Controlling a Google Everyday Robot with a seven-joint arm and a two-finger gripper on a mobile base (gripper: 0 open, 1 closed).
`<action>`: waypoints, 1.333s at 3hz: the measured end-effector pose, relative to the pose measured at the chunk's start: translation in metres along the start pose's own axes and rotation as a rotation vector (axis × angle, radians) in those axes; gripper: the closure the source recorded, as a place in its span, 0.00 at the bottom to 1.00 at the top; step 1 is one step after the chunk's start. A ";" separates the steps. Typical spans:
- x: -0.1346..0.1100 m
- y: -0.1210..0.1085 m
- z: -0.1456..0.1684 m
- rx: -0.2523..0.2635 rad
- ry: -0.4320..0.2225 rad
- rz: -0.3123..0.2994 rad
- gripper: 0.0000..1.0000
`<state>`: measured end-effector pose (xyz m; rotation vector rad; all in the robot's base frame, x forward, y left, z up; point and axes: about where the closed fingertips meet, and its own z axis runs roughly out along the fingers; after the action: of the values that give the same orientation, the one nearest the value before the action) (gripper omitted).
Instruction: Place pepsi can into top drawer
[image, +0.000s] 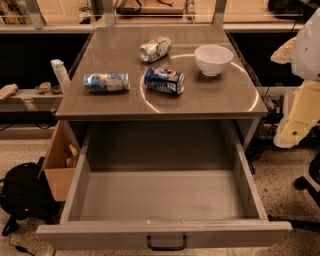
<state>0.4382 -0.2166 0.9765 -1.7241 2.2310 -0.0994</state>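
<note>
While the top drawer (100, 234) stands pulled wide open in the lower half of the frame, the gripper (295, 120) hangs at the right edge, just off the tabletop (210, 102). It holds nothing and touches none of the cans; I can't tell how far open it is. The pepsi can (164, 80) lies on its side near the middle of the tabletop, dark blue with white and red markings, somewhat dented. Three cans in all lie there: that one, a paler light-blue can (106, 82) to its left, and a silver-green can (155, 49) above it. One white bowl (213, 59) sits upright to the upper right. The drawer has one black handle (166, 243).
</note>
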 end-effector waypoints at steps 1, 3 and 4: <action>0.000 0.000 0.000 0.000 0.000 0.000 0.00; -0.037 -0.023 0.007 0.026 -0.092 -0.040 0.00; -0.058 -0.033 0.014 0.028 -0.141 -0.057 0.00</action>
<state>0.4853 -0.1683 0.9837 -1.7245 2.0713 -0.0214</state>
